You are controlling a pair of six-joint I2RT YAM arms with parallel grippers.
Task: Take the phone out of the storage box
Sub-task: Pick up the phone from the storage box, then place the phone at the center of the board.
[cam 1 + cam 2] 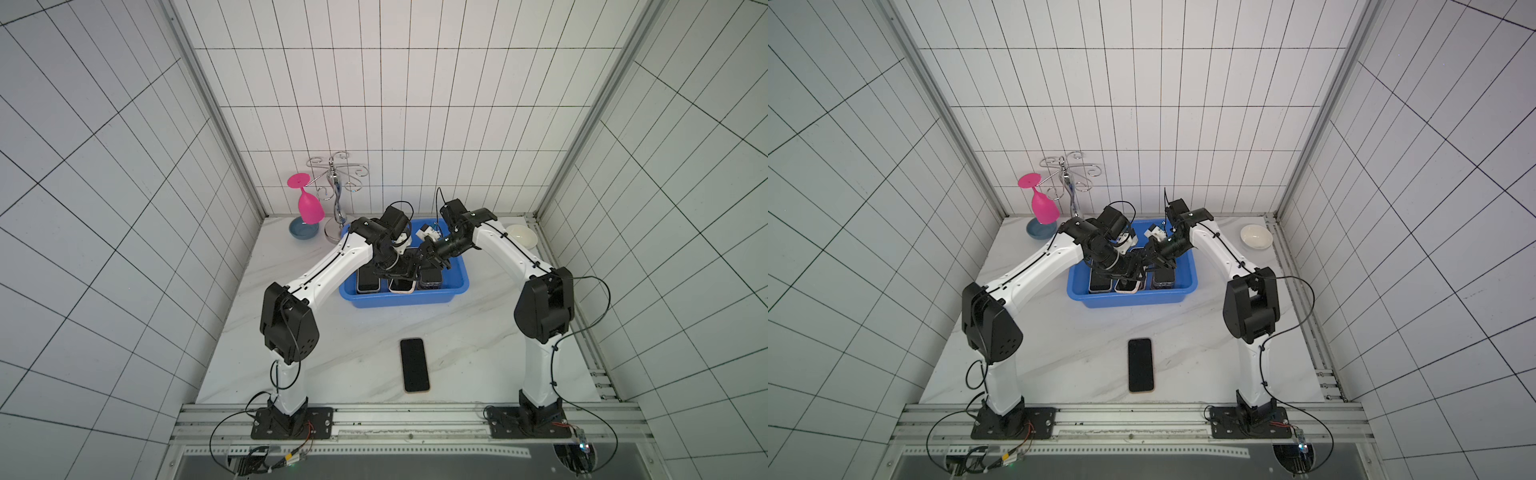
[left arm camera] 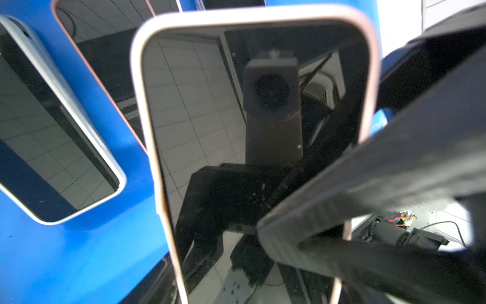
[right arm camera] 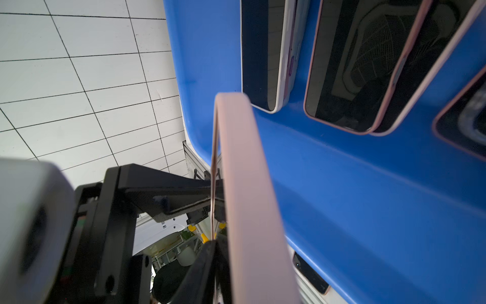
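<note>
The blue storage box point(image 1: 457, 286) point(image 1: 1187, 287) stands at the back middle of the table with several phones in it. One pink-cased phone point(image 2: 210, 105) point(image 3: 244, 184) is raised off the box floor between both grippers; in both top views only its near end point(image 1: 402, 286) shows under the arms. My left gripper point(image 1: 397, 272) faces the screen and spans the phone's width, its finger point(image 3: 171, 194) reaching the phone's rim. My right gripper point(image 3: 218, 244) is closing on the phone's front and back, one finger point(image 2: 368, 189) lying across the screen.
Other phones point(image 2: 52, 118) point(image 3: 349, 65) lie flat in the box. A black phone point(image 1: 414, 365) lies on the table near the front. A pink goblet point(image 1: 309, 205) hangs from a metal rack point(image 1: 336, 187) above a grey-blue dish point(image 1: 303, 228); a white bowl point(image 1: 521, 236) sits back right.
</note>
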